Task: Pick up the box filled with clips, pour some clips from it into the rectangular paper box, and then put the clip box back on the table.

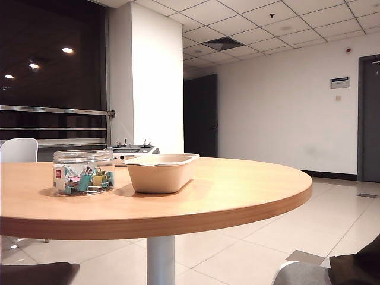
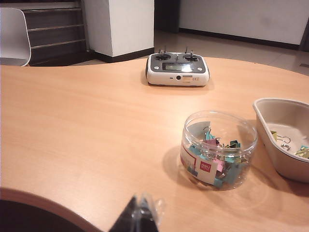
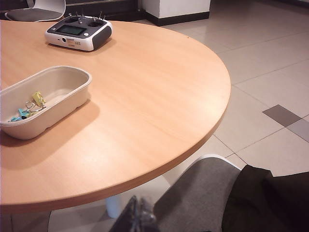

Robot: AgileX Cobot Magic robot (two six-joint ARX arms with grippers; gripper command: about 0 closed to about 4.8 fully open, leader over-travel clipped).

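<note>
The box filled with clips [image 1: 83, 171] [image 2: 218, 149], a squat clear jar with a white-and-red label, stands upright on the round table [image 1: 237, 196], colourful clips inside. Just to its right sits the rectangular paper box [image 1: 160, 172] [image 2: 285, 135] [image 3: 43, 99], a beige tray with a few clips [image 3: 30, 107] [image 2: 289, 145] in it. My left gripper [image 2: 139, 212] is shut and empty, hanging over the table's near edge, well short of the jar. My right gripper [image 3: 140, 215] is shut and empty, off the table's edge above the floor. Neither gripper shows in the exterior view.
A white-and-grey remote controller [image 2: 177, 69] [image 3: 78, 33] lies at the far side of the table. A white chair [image 1: 18, 150] stands behind at the left. A grey chair [image 3: 203, 198] with a dark cloth [image 3: 270, 198] sits below my right gripper.
</note>
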